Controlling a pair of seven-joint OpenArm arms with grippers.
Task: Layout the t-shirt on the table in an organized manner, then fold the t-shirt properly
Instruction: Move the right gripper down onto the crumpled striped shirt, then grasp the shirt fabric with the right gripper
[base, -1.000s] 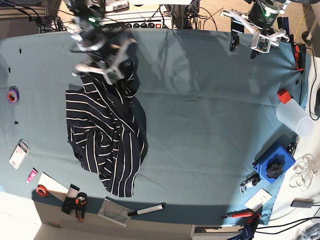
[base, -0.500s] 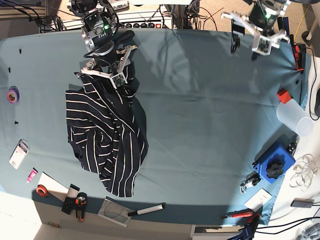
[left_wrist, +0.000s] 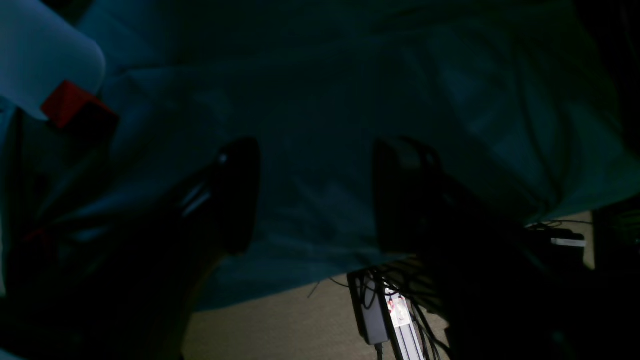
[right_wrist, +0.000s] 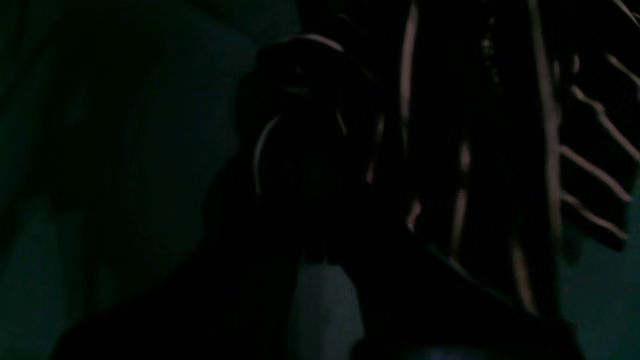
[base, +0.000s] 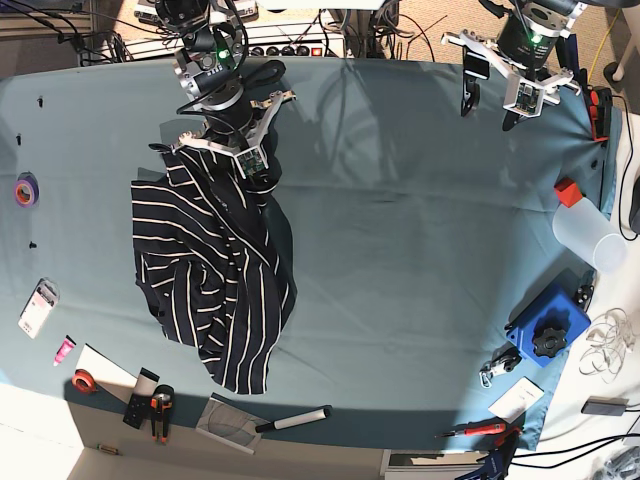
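T-shirt (base: 215, 275) crumpled on the left part of the table (base: 420, 250), long axis running far to near, collar end far. Right gripper (base: 250, 160) sits over the shirt's far edge; fingers nearly shut. Left gripper (base: 490, 100) hovers at the far right corner, fingers (left_wrist: 235, 195) apart, holding nothing.

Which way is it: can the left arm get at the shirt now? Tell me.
Probably not without a long reach. The left gripper hangs open over bare table at the far corner; the shirt lies across the table under the right gripper. Nothing blocks the path.
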